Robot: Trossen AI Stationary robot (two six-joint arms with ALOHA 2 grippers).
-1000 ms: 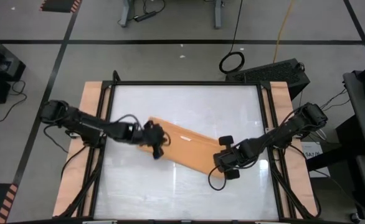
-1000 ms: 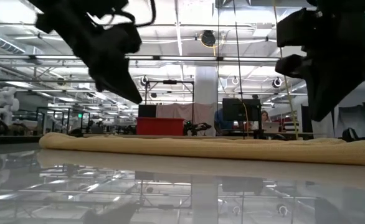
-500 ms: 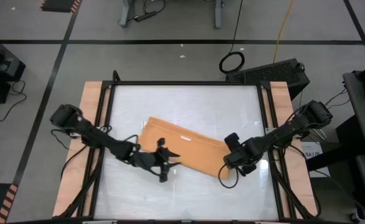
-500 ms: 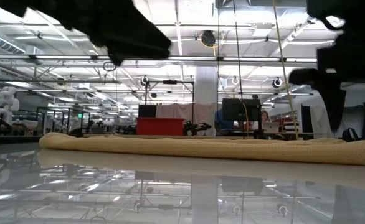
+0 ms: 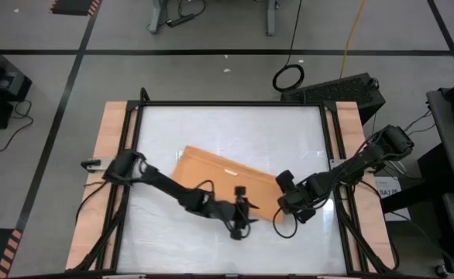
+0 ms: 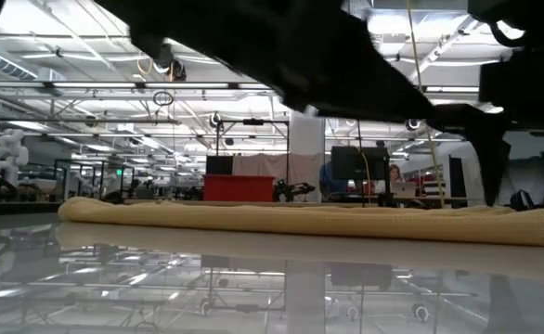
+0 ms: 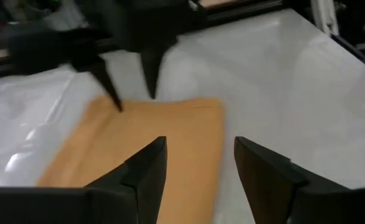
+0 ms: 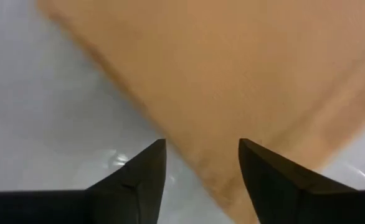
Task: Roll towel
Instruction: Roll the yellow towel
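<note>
Two grippers hang over the near right end of the towel (image 5: 223,180), and neither has cloth in it. We see the towel lying flat on the white table (image 5: 304,132), slanting from far left to near right across the middle, with a small white tag on its upper face. Our left gripper (image 5: 241,215), reaching far across from its own side, sits above the towel's near long edge close to the right-hand corner; its wrist view shows both fingers (image 7: 146,171) apart with bare cloth between them. Our right gripper (image 5: 286,195) hovers at the towel's right short end, its jaws likewise parted over the edge, nothing pinched.

We judge the roll not yet begun: the cloth shows no turned-over lip in the high view. We take this as lining up on the right end. Next we would lower both sets of fingers onto that short edge, one near each corner, close on it, then lift and fold it leftward evenly.
</note>
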